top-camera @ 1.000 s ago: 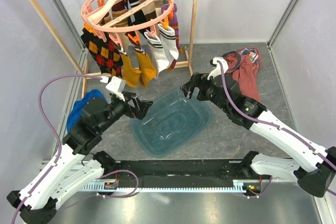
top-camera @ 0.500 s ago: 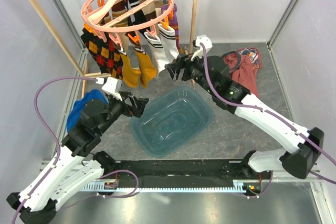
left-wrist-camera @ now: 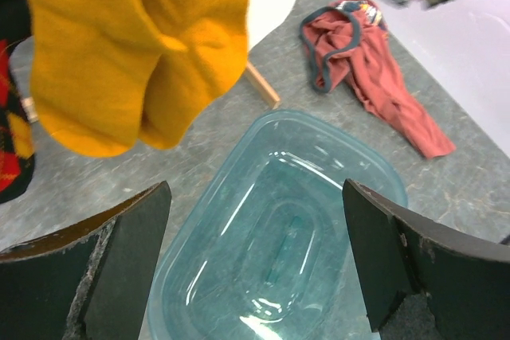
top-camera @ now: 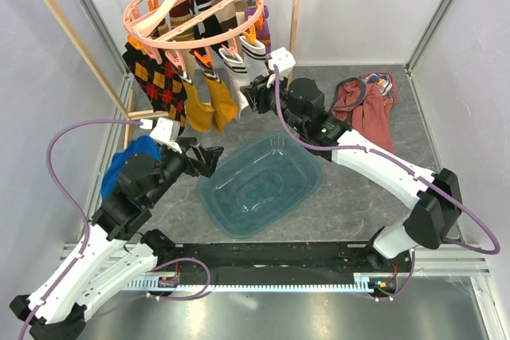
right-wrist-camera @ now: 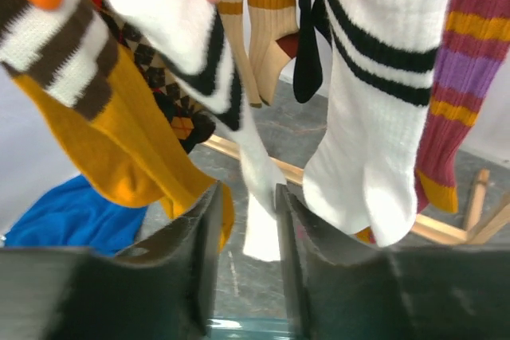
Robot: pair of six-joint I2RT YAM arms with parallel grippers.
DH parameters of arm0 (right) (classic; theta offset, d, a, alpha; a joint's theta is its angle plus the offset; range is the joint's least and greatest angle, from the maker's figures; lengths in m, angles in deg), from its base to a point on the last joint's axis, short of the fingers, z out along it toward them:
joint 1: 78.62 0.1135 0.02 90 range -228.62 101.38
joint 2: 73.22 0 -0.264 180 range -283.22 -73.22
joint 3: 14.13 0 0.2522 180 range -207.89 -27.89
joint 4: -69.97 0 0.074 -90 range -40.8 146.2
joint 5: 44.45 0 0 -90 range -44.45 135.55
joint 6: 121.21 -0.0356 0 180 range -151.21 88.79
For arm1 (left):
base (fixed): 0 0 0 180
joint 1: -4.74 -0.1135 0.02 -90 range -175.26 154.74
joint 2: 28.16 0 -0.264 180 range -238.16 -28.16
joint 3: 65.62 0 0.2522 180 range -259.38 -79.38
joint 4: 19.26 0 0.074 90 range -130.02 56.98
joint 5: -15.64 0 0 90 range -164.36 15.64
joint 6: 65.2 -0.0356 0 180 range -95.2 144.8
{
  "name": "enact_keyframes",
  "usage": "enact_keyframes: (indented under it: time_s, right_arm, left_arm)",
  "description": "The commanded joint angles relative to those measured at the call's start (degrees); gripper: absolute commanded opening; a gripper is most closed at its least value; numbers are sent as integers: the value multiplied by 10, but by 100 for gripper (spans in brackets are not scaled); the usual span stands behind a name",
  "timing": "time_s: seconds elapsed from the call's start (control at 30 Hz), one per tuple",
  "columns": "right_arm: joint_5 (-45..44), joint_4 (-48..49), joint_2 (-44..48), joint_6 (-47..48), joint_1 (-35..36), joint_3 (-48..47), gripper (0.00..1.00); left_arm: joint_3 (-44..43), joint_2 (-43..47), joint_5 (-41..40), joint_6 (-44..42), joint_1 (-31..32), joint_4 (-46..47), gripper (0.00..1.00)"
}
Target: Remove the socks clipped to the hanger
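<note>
The pink ring hanger (top-camera: pixel 199 40) hangs from the rack's rod, with socks clipped all round it. Among them are a black-red-yellow argyle sock (top-camera: pixel 155 77), mustard socks (top-camera: pixel 211 101) and white black-striped socks (top-camera: pixel 241 77). My right gripper (top-camera: pixel 252 95) is raised to the white ones. In the right wrist view its jaws (right-wrist-camera: pixel 249 220) stand narrow around the toe of one white striped sock (right-wrist-camera: pixel 259 173), with a gap left beside it. A second white sock (right-wrist-camera: pixel 374 117) and a purple striped sock (right-wrist-camera: pixel 466 77) hang to its right. My left gripper (top-camera: pixel 213 157) is open and empty, below the mustard socks (left-wrist-camera: pixel 135 45).
A clear teal tub (top-camera: pixel 263 181) lies on the table between the arms, with nothing in it. A maroon garment (top-camera: pixel 370 105) is heaped at the back right and a blue cloth (top-camera: pixel 127 161) lies at the left. The wooden rack's upright (top-camera: pixel 296 13) stands just behind the hanger.
My right arm has swung left and up from the tub to the white socks, and its jaws have narrowed around one toe. The left arm has barely moved.
</note>
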Motion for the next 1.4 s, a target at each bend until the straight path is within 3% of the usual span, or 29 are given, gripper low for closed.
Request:
enact_keyframes:
  time_s: [0.0, 0.03, 0.07, 0.1, 0.3, 0.47, 0.63, 0.83, 1.0, 1.2, 1.23, 1.27, 1.33, 1.37]
  right_arm:
    - [-2, 34, -15, 30, 1, -38, 29]
    - [-1, 30, -16, 27, 2, -42, 13]
    - [2, 19, -15, 22, 2, -53, 2]
    - [11, 15, -10, 6, 3, -57, 0]
    - [37, -6, 29, -50, 30, -68, 0]
    - [52, -1, 49, -90, 58, -44, 0]
    - [53, 11, 58, -126, 72, -27, 0]
    - [70, 27, 66, -148, 79, -19, 0]
    - [71, 41, 74, -178, 82, -10, 0]
    - [71, 28, 81, -185, 82, -11, 0]
    - [71, 29, 82, -185, 82, -9, 0]
    - [69, 28, 84, -185, 82, -7, 0]
    - [57, 19, 85, -182, 82, -6, 0]
    - [44, 14, 87, -182, 82, -8, 0]
  left_arm:
    - [-24, -33, 35, 1, 2, 64, 95]
    - [-45, -42, 36, 2, 2, 70, 95]
    - [-57, -56, 37, 2, 2, 74, 95]
    - [-84, -68, 36, -1, 2, 82, 95]
    - [-116, -149, 33, -20, 2, 93, 93]
    - [-61, -112, 84, -20, -1, 140, 92]
    - [-22, -74, 85, -32, -4, 176, 92]
    - [-22, -95, 78, -30, -6, 195, 88]
    - [-33, -122, 81, -31, -10, 195, 64]
    - [-35, -142, 86, -22, -14, 195, 62]
    - [-34, -145, 88, -21, -14, 195, 58]
    - [-35, -146, 90, -22, -15, 195, 40]
    - [-35, -145, 101, -24, -14, 195, 24]
    - [-32, -144, 103, -24, -15, 195, 9]
